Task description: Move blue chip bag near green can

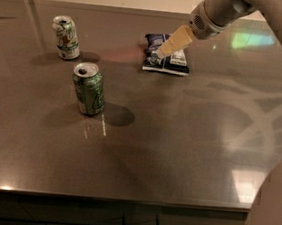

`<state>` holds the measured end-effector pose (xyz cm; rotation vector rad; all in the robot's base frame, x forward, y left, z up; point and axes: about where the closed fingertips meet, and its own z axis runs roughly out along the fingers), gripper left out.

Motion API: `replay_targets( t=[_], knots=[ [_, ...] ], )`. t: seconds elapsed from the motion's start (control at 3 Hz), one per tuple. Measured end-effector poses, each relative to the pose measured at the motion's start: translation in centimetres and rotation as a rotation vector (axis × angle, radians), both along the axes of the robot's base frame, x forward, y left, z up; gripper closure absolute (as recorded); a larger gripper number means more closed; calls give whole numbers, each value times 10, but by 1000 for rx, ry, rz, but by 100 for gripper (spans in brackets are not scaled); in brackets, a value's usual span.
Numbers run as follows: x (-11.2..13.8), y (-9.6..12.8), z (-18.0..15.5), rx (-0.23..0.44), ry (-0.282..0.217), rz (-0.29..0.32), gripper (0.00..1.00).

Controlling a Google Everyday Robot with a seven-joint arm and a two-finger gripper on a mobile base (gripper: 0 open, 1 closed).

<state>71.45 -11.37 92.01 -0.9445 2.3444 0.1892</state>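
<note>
The blue chip bag [177,61] lies flat on the dark countertop, towards the back and right of centre. The green can [89,89] stands upright to the bag's front left, well apart from it. My gripper [162,51] reaches down from the upper right, with its cream tip over the left part of the bag, well above the bag's surface. It partly hides the bag's upper edge.
A paler white-and-green can with red marks [66,37] stands upright at the back left. The countertop [188,139] has its front edge near the bottom of the view. My arm's body fills the lower right corner.
</note>
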Motion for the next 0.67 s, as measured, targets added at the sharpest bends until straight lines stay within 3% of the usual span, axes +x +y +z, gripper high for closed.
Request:
replay_targets(
  t=[0.67],
  knots=[
    [30, 17, -33, 53, 44, -15, 0]
  ],
)
